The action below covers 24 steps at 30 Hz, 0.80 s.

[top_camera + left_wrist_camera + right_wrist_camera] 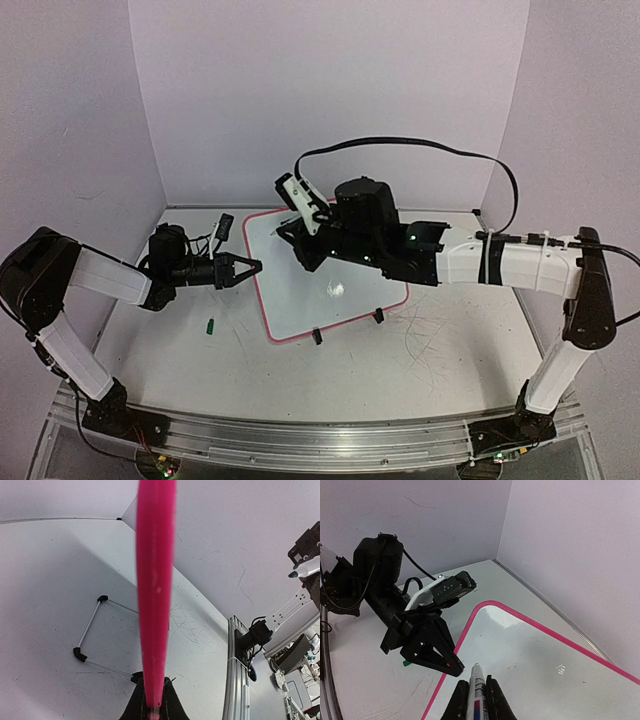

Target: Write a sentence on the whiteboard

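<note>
The whiteboard (345, 270), white with a pink rim, lies mid-table; its two black clip feet (317, 337) are at its near edge. No sentence shows on it. My left gripper (254, 267) is shut on the board's left rim (155, 590), which runs up from between its jaws in the left wrist view. My right gripper (477, 680) is shut on a white marker (475, 697). The marker's tip (476, 668) points at the whiteboard (535, 650) near its left edge, close to the left gripper (455, 667). I cannot tell whether the tip touches the board.
A small green cap (211, 323) lies on the tabletop left of the board. A black object (225, 224) sits at the back right. Grey scribbles (430, 335) mark the table to the right. Walls close the back and sides, and a metal rail (320, 440) runs along the near edge.
</note>
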### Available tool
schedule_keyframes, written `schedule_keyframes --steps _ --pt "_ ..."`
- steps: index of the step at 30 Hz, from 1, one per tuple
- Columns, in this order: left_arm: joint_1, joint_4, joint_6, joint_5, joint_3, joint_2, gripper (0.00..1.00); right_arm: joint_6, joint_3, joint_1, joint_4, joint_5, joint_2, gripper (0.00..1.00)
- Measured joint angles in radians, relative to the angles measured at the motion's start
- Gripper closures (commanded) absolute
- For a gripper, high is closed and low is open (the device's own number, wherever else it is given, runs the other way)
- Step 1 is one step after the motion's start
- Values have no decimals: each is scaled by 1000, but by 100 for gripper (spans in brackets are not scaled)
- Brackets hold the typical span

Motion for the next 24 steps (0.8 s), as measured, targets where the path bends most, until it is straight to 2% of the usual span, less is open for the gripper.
schedule_keyframes --steps 24 --pt "0 -16 7 0 6 -1 100 -24 102 2 29 50 124 100"
